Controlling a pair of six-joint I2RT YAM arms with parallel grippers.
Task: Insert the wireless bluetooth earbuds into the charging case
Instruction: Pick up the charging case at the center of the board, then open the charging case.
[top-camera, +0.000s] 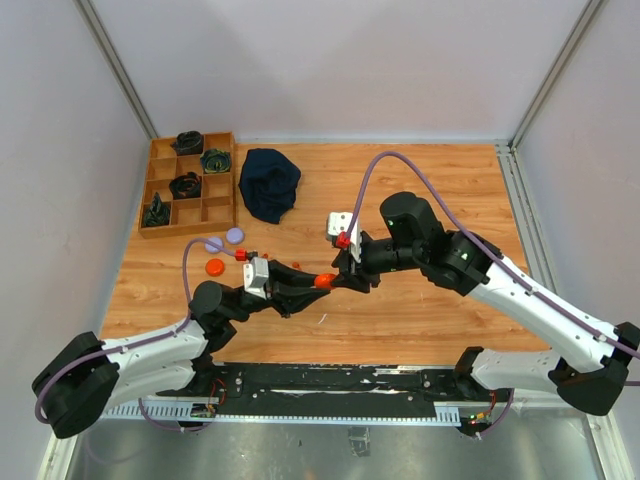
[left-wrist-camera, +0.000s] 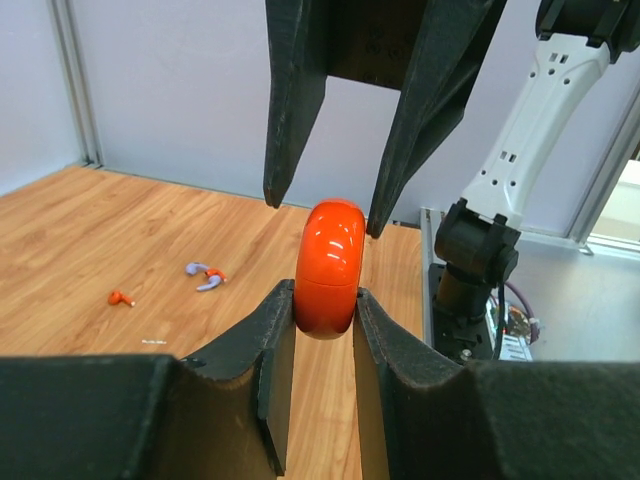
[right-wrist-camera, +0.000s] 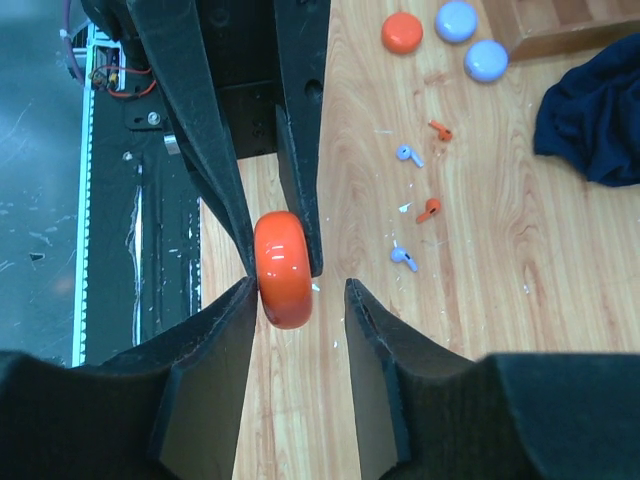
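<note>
My compartment tray (top-camera: 187, 231) at the far left holds dark bundles (top-camera: 186, 184) too small to identify. My left claw (left-wrist-camera: 322, 295) pinches the orange charging case (left-wrist-camera: 328, 262), which is closed up, contents hidden. My right claw (right-wrist-camera: 298, 285) straddles it with jaws slack, one finger touching. The earbuds (right-wrist-camera: 429, 208) lie scattered on the table (right-wrist-camera: 520, 330).

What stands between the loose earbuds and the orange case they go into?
The orange case looks closed and is held off the table, clamped by the left gripper, with the right gripper open around it. The earbuds lie uncovered on the table; nothing rests on them.
</note>
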